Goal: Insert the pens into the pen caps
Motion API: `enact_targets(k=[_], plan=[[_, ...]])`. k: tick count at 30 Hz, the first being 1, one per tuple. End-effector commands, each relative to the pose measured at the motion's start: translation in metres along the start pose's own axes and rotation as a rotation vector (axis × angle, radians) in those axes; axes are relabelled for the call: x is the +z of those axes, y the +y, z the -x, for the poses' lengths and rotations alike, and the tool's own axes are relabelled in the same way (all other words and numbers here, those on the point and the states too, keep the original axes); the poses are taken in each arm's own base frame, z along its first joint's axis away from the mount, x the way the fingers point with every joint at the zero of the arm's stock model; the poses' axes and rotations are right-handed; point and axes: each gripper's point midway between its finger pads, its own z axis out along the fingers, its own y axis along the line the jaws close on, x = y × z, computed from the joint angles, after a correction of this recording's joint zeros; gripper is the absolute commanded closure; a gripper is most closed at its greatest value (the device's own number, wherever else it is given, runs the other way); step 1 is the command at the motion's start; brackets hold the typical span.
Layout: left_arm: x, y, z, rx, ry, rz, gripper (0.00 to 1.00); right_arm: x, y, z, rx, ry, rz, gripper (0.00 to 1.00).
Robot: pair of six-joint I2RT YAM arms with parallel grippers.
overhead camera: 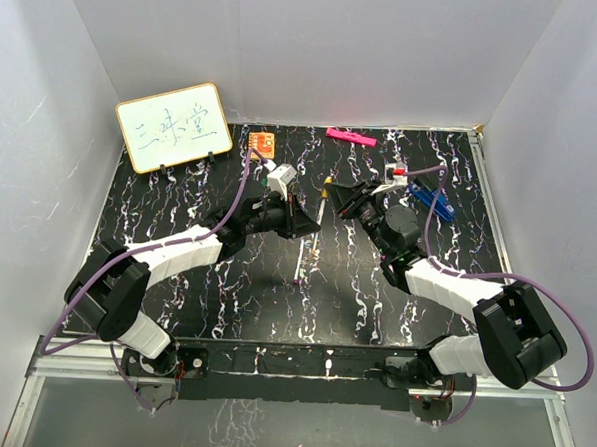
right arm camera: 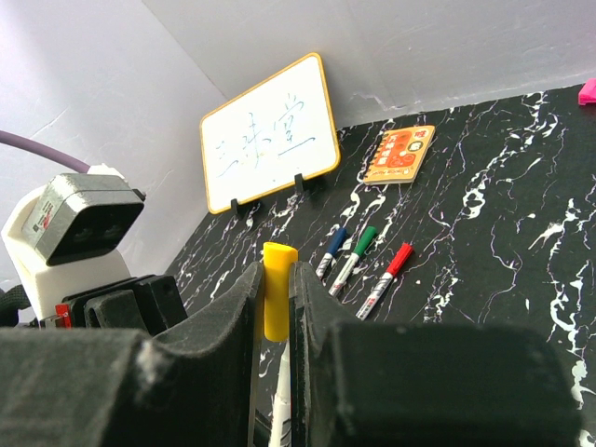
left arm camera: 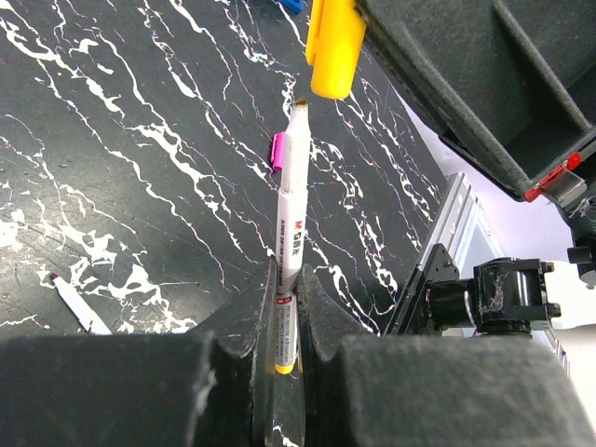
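Over a black marbled table (overhead camera: 235,290), the left gripper (left arm camera: 287,279) pinches a white pen (left arm camera: 292,214) by its lower barrel. Its fingers press in on both sides, and the pen's bare tip points up and away from the wrist. The right gripper (right arm camera: 277,277) is clamped on a yellow cap (left arm camera: 333,51), whose open mouth faces the pen. The tip sits just short of that mouth and slightly to one side, not inside it. The two arms meet near the middle of the table, with pen and cap held off the surface between them. A loose pen (overhead camera: 305,254) with a purple end lies on the table just in front of the grippers. Seen from the right wrist, a blue-capped pen (right arm camera: 331,250), a green-capped pen (right arm camera: 356,253) and a red-capped pen (right arm camera: 386,277) lie side by side on the table. Behind them a whiteboard (right arm camera: 270,130) with handwritten characters stands propped at the back left. An orange card (right arm camera: 399,154) lies flat just beside the whiteboard, and a pink bar (overhead camera: 349,137) rests near the rear wall.
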Motion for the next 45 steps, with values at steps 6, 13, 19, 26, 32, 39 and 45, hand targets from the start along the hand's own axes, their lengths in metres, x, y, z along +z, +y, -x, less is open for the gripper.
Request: enact_targets(k=[6, 13, 19, 26, 32, 39, 45], plan=[[-0.004, -0.018, 0.020, 0.055, -0.052, -0.042, 1.00, 0.000, 0.001, 0.002, -0.005, -0.014, 0.018, 1.00], [-0.004, -0.021, 0.018, 0.055, -0.042, -0.063, 1.00, 0.003, -0.001, 0.001, -0.012, -0.024, 0.013, 1.00], [-0.004, -0.018, 0.019, 0.052, -0.046, -0.044, 1.00, 0.004, -0.002, -0.001, -0.009, -0.018, 0.013, 1.00], [-0.002, -0.010, 0.018, 0.036, -0.054, -0.011, 1.00, 0.002, 0.001, -0.001, -0.007, -0.009, 0.022, 1.00], [0.003, -0.009, 0.022, 0.022, -0.069, -0.014, 1.00, -0.001, 0.004, -0.009, 0.021, 0.028, 0.042, 1.00], [0.008, -0.006, 0.033, 0.007, -0.112, 0.006, 1.00, -0.007, 0.009, -0.025, 0.060, 0.089, 0.079, 1.00], [0.010, -0.009, 0.060, 0.016, -0.203, 0.007, 1.00, -0.009, 0.003, -0.052, 0.072, 0.205, 0.058, 1.00]])
